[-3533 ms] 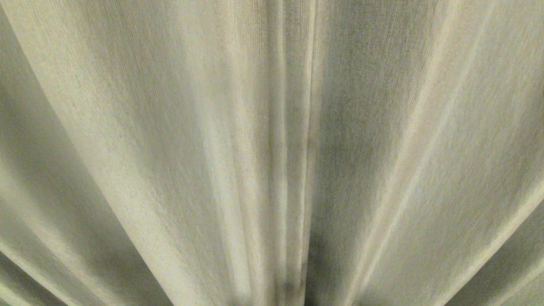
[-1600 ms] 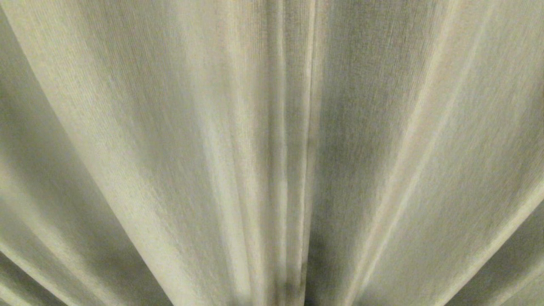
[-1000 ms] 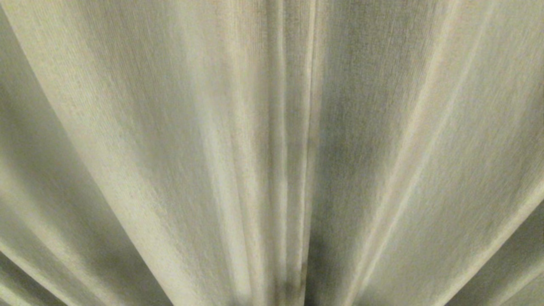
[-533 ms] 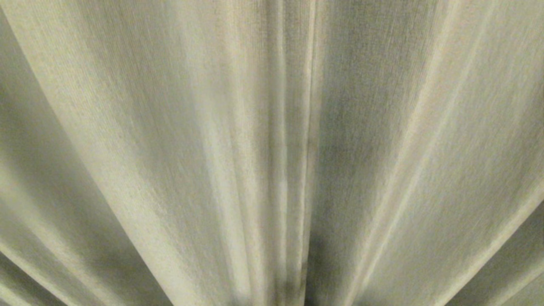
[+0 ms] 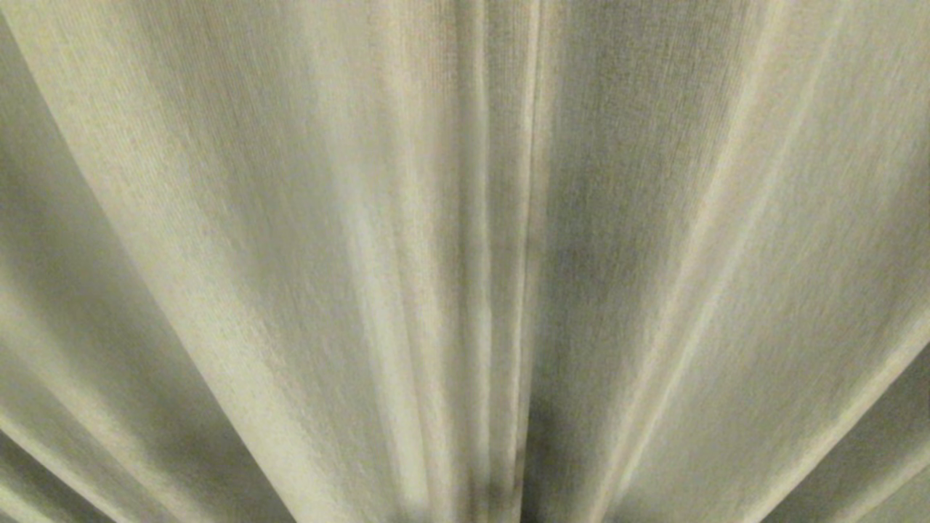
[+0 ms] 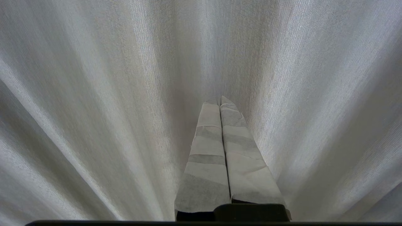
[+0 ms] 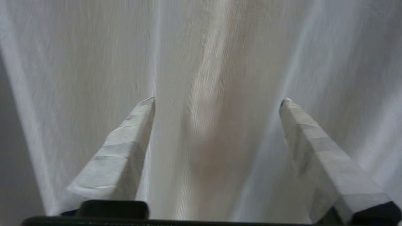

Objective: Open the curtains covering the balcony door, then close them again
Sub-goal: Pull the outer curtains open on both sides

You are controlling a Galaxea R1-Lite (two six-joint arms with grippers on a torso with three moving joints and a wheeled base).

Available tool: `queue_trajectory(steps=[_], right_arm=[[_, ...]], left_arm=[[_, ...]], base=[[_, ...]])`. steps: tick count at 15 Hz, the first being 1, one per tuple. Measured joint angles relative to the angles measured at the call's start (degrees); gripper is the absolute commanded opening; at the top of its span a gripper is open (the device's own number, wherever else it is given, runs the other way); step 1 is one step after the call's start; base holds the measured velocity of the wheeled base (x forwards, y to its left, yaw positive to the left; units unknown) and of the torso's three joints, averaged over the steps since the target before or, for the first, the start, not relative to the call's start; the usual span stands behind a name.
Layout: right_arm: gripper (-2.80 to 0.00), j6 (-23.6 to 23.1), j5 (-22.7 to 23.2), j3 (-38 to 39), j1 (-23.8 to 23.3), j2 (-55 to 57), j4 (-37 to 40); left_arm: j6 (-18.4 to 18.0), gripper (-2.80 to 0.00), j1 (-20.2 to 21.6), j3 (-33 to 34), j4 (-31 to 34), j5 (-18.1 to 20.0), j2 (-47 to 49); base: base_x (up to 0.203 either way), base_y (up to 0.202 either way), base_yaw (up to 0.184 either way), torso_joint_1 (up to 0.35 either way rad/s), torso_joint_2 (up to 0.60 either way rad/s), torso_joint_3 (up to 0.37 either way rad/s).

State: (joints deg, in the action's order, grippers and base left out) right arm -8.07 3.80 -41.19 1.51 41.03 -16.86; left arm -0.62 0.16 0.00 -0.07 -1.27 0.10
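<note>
Facing the curtains (image 5: 465, 261) at close range, the robot sees nothing else: pleated beige-grey cloth fills the head view, with a vertical seam (image 5: 534, 218) near the middle where two edges seem to meet. The drapes hang drawn across, so the opening step is not yet done, and the balcony door is hidden behind them.

The right gripper (image 7: 216, 99) points at the cloth with its jaws spread wide and nothing between them but a soft fold (image 7: 204, 103) lying beyond the tips, roughly centred in the gap. Whether either fingertip touches the fabric cannot be told. That spread, aimed square at a pleat, reads as preparation for pinching a bunch of cloth, which could then be dragged sideways.

The left gripper (image 6: 220, 100) has its taped fingers (image 6: 207, 150) pressed together, holding nothing. Its tips lie at or very near the fabric; contact cannot be told. It looks parked, leaving the work to the other arm.

No containers appear in any view.

Cloth this loose will likely slip from a shallow pinch, so the jaws probably need to take a full fold well inside the tips before any pull.
</note>
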Motion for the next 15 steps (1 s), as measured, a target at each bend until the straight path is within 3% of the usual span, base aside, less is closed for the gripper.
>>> queue_trajectory(steps=[11,15], right_arm=[[0.00,1.10,-0.23,-7.83,1.45,15.81,-12.68],[0.00,0.99,-0.28,-10.93,0.90,20.44,-13.26]], left_arm=[[0.02,-2.80,0.00,0.00,0.00,-0.05,0.00],[0.01,-2.80,0.00,0.00,0.00,-0.02,0.00]], base=[[0.000,0.000,0.000,0.000,0.00,0.000],[0.000,0.000,0.000,0.000,0.00,0.000]])
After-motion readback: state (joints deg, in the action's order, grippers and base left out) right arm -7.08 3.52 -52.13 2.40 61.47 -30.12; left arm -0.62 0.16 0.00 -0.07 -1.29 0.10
